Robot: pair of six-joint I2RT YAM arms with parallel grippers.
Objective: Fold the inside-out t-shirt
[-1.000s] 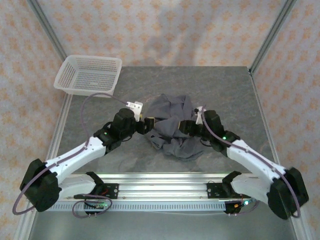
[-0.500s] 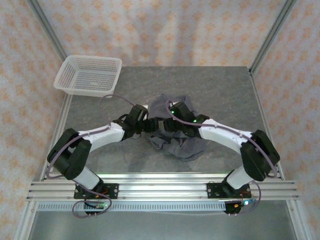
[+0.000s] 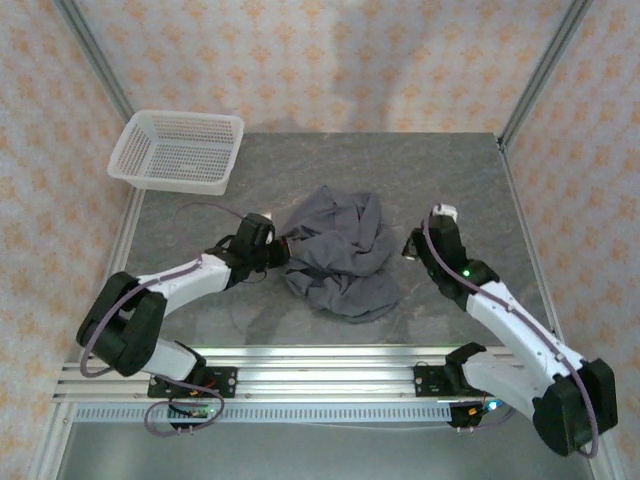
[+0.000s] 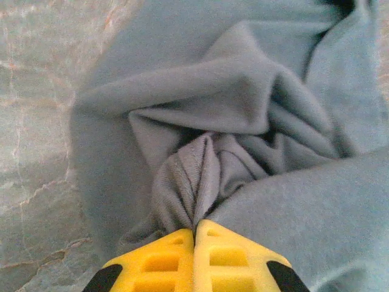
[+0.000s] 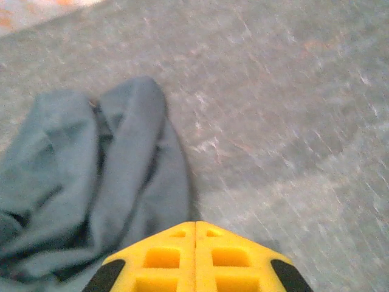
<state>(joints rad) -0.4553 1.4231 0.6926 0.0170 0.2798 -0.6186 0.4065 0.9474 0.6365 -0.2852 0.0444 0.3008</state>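
Cloth, dark slate-grey and soft: the inside-out t-shirt lies bunched in a wrinkled heap on the grey stone-patterned tabletop, to the right of the white mesh plastic basket, nearer my bases than it and well apart from it. The heap's longer run goes from the side farther from my bases toward the side nearer them, leaning slightly away from the basket as it comes closer. Neck and hem are lost in the folds, so I cannot tell which way it points.

My left gripper sits at the heap's basket-side edge. The top view hides its tips against the cloth. The left wrist view shows the yellow fingers pressed together, a ribbed ridge of t-shirt pinched at their tip.

My right gripper stands just off the edge facing away from the basket. The right wrist view shows its fingers closed tight with no cloth seen between them, a rounded fold of t-shirt just beside them.
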